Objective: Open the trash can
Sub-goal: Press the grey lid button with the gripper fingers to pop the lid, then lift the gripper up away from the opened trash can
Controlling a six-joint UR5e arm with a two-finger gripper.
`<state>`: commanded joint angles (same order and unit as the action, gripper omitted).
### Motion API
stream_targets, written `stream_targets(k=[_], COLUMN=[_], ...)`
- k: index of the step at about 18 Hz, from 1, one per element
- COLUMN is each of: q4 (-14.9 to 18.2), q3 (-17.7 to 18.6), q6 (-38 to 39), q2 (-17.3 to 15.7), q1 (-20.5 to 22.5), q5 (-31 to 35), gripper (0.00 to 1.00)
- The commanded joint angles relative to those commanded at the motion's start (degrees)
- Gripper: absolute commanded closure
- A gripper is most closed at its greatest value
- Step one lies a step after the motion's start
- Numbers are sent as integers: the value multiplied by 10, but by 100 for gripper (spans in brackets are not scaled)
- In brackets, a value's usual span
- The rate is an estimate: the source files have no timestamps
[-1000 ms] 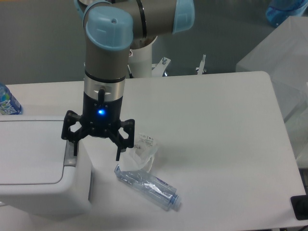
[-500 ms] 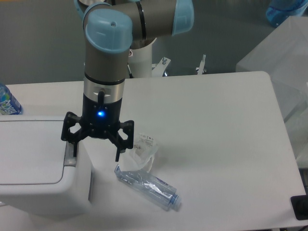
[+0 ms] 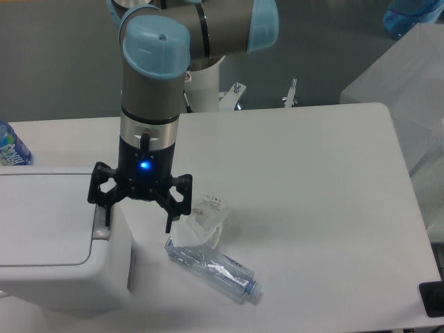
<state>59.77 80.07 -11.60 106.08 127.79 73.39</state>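
Barely any motion since a second ago: my arm has crept a touch lower and toward the trash can (image 3: 55,239), nothing else shifted. The gripper (image 3: 137,223) is spread wide, holding nothing, one finger over the can's right rim right at the grey push-button (image 3: 102,232), the other hanging off the can's side above the table (image 3: 312,180). The can sits at the table's left front corner. It is a big boxy white plastic bin with rounded corners; its flat lid (image 3: 41,218) is shut. Looks rigid and light, smooth and slippery, so I'd not grab it: press down on the button with a fingertip, the lid likely springs. The crushed clear bottle (image 3: 215,269) lies just right of the can, apart from it.
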Motion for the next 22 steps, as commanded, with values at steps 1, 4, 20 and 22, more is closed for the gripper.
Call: stream_targets(k=[1, 4, 20, 22], q4=[0, 0, -2, -18], q3=[0, 1, -84, -89], q6=[0, 0, -14, -45], q2=[0, 0, -3, -2], q1=[0, 0, 49, 66], q5=[0, 0, -18, -16], gripper=[0, 0, 0, 0])
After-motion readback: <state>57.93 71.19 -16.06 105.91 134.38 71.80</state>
